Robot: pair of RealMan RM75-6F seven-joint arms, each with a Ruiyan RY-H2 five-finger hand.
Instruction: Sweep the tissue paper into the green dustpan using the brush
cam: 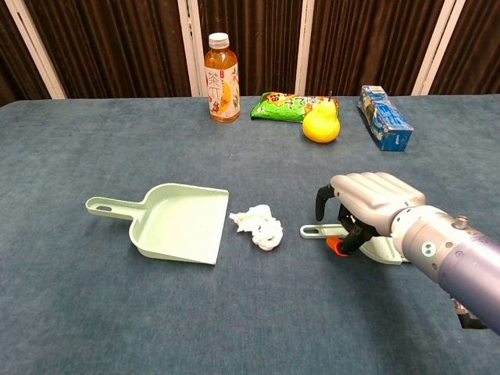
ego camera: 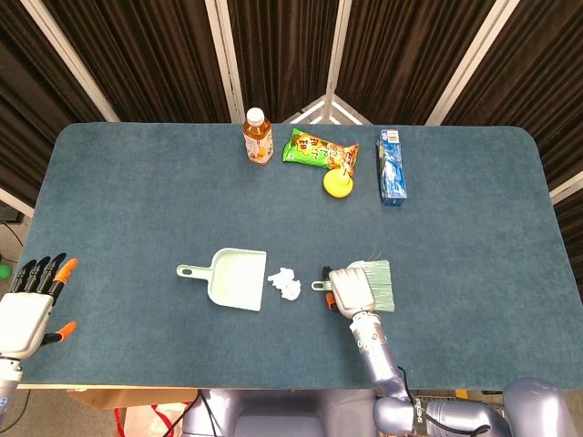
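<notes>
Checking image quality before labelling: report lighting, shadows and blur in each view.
Head view: even overhead light, sharp, only faint shadows under the pale green plastic dustpan. Chest view: soft shadow beneath the grey right hand, whose forearm fills the near corner; crumpled white tissue crisp.

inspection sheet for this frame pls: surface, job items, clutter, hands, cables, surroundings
Surface: blue-grey table, felt-like.
Job items: green dustpan lying flat; tissue paper just right of its mouth; brush lying right of the tissue, handle toward it.
Clutter: tea bottle, snack bag, yellow duck toy, blue box along the far edge.
Hands: right hand arched over the brush, grip unclear; left hand open, off the table's near left corner.
Cables: black ones by the right arm and on the floor at left.
Surroundings: dark curtains.
</notes>
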